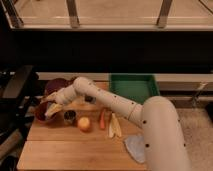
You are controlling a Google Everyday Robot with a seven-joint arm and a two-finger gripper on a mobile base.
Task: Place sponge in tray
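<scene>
My gripper is at the far left of the wooden table, reaching down over a red bowl, with its pale fingers spread open at the bowl's rim. I cannot see the sponge; it is hidden from this view. The green tray stands at the back of the table, right of centre, well away from the gripper. My arm stretches from the lower right across the table to the left.
A dark purple bowl sits behind the red one. A small dark cup, an orange fruit, a carrot and a pale banana lie mid-table. A grey-blue cloth lies front right.
</scene>
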